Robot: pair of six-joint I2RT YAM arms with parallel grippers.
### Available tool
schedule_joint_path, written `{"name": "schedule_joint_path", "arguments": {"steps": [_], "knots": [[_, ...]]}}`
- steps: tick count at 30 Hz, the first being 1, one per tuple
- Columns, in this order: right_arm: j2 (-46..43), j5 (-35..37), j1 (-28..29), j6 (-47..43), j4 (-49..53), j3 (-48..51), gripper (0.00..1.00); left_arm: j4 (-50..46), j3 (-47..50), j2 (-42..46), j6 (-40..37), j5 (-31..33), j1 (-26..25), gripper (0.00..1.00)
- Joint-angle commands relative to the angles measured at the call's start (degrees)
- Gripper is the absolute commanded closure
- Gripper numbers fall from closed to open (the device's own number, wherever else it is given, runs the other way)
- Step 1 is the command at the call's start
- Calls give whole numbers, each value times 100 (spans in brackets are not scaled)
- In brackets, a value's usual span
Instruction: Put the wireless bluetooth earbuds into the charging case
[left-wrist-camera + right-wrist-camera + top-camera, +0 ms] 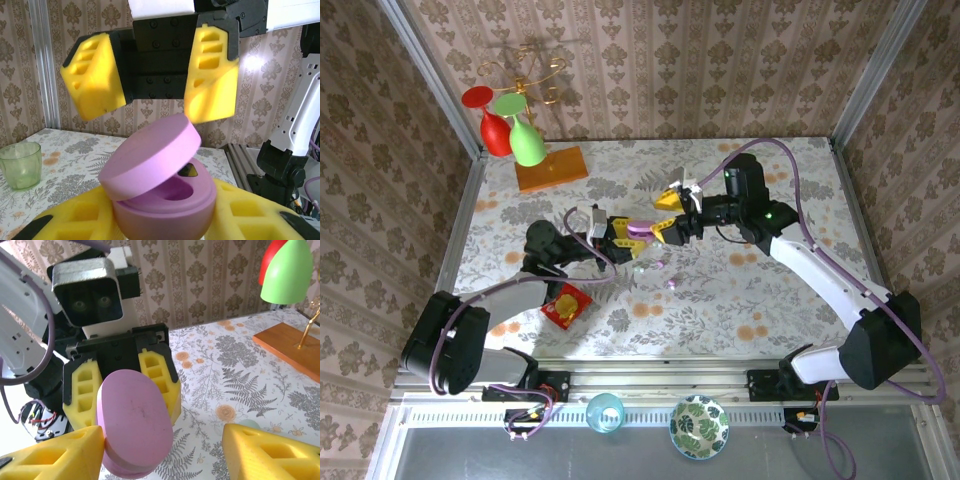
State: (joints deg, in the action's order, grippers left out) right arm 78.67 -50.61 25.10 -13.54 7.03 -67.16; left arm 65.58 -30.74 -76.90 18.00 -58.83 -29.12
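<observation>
A pink-purple oval charging case (165, 205) sits between the yellow fingers of my left gripper (165, 225), which is shut on its lower half. Its lid (150, 155) is tilted partly open over an empty-looking hollow. My right gripper (154, 112) hangs open just above the lid, one finger on each side. In the right wrist view the lid (135, 420) faces me, and my own left fingertip (55, 455) is against its edge. Tiny earbuds lie on the table below: two pink-purple ones (672, 284).
A wooden stand (550, 168) with red and green wine glasses is at the back left. A red packet (565, 305) lies near the left arm. A green cup (20, 165) shows in the left wrist view. A cup (605, 412) and a bowl (698, 427) sit beyond the near rail.
</observation>
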Motion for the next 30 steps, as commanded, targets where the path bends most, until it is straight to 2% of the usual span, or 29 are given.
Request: {"name": "schedule_joint_path", "arguments": {"steps": [1,14,25,30], "knots": [[-3,621,-62,315,-358,12,37,324,-85,15,82,-332,-58,79],[-37,921,-99,181,-384,-27,32,403,-64,9,105,-261,-50,79],[-385,344,-85,296,-508,140,25,420,-62,-18,90,-129,-6,79],[-521,354,-58,298,-557,286,24,433,-42,-17,77,-51,25,79]]}}
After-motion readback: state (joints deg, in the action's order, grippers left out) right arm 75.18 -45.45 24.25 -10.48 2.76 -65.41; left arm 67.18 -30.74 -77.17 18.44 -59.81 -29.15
